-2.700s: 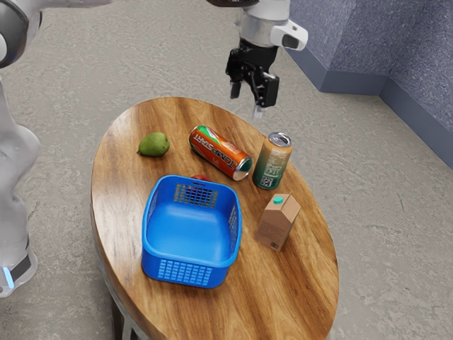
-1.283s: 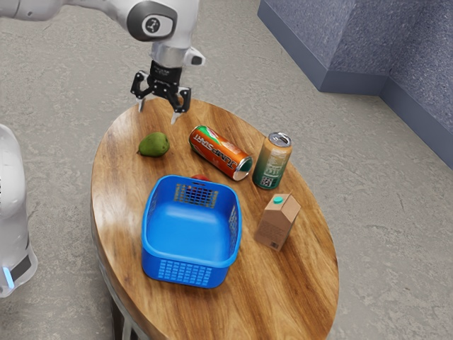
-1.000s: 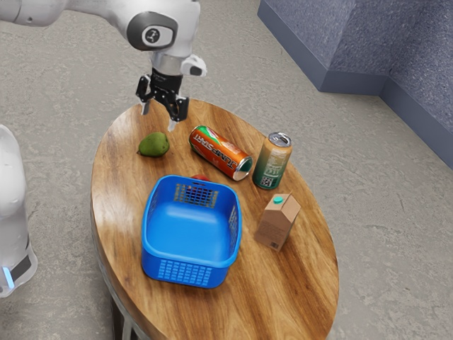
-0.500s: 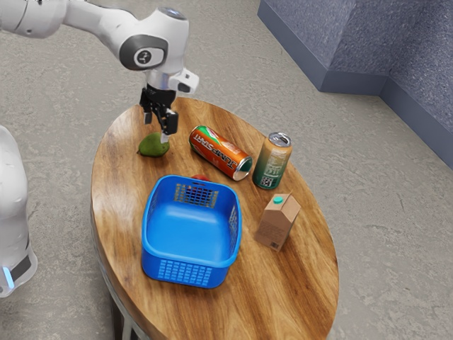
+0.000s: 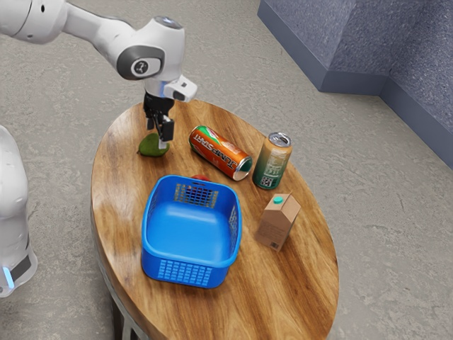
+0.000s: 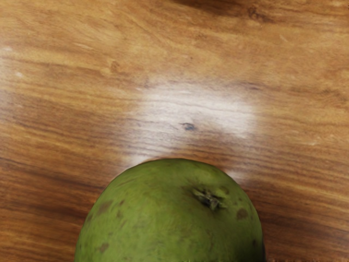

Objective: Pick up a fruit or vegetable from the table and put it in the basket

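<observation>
My gripper [image 5: 156, 136] is low over the green pear [image 5: 152, 146] in the exterior view, its two fingers apart and standing over the fruit. The pear rests on the table, its top partly covered by the hand. In the wrist view the rounded green pear [image 6: 172, 215] lies just under my hand, its dark stem end showing. The blue basket [image 5: 187, 230] stands upright on the wooden table [image 5: 117, 184], with bare floor inside. Behind its far wall a red thing [image 5: 200, 178] peeks out, mostly hidden.
An orange can [image 5: 220, 152] lies on its side beside the pear, toward the exterior view's right. Past it stand an orange-green can [image 5: 272, 161] and a brown carton [image 5: 277, 222]. Bare wood lies between pear and basket.
My hand has come down from beyond the pear to right over it and has turned, so the fingers line up differently. Pear, basket and cans have kept their places.
</observation>
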